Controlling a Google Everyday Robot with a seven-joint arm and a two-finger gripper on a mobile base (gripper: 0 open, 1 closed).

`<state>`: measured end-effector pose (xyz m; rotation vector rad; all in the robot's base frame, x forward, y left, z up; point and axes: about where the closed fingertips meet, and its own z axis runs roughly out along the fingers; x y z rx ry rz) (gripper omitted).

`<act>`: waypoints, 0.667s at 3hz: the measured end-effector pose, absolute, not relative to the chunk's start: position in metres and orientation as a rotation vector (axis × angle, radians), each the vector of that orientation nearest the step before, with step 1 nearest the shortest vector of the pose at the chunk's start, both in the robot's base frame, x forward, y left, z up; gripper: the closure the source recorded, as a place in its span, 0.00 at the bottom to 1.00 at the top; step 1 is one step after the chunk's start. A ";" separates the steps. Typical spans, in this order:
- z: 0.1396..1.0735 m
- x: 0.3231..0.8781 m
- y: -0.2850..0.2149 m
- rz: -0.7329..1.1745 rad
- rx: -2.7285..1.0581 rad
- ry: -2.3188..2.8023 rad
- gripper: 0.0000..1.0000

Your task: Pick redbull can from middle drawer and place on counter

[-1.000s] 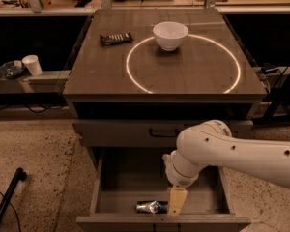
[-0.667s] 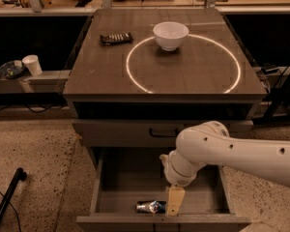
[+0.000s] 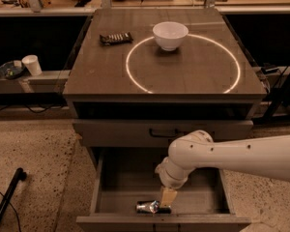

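Observation:
The redbull can (image 3: 148, 207) lies on its side, silver and shiny, near the front wall of the open middle drawer (image 3: 130, 178). My gripper (image 3: 167, 202) hangs from the white arm (image 3: 222, 153) that reaches in from the right. It is down inside the drawer, right at the can's right end, and that end shows below its finger. The counter (image 3: 96, 71) with its bright white circle is above, with nothing from my arm over it.
A white bowl (image 3: 170, 35) stands on the counter at the circle's far edge. A dark snack bar wrapper (image 3: 116, 37) lies to its left. The drawer front with the black handle (image 3: 162, 132) is closed just above my arm. A white cup (image 3: 32, 65) sits on a low shelf at left.
My gripper has moved a little to the left inside the drawer, closer onto the can's right end. The can has not moved.

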<state>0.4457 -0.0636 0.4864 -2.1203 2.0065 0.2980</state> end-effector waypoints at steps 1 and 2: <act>0.454 0.455 -0.061 0.309 -2.146 2.002 0.27; 0.426 0.458 -0.060 0.334 -2.159 2.004 0.25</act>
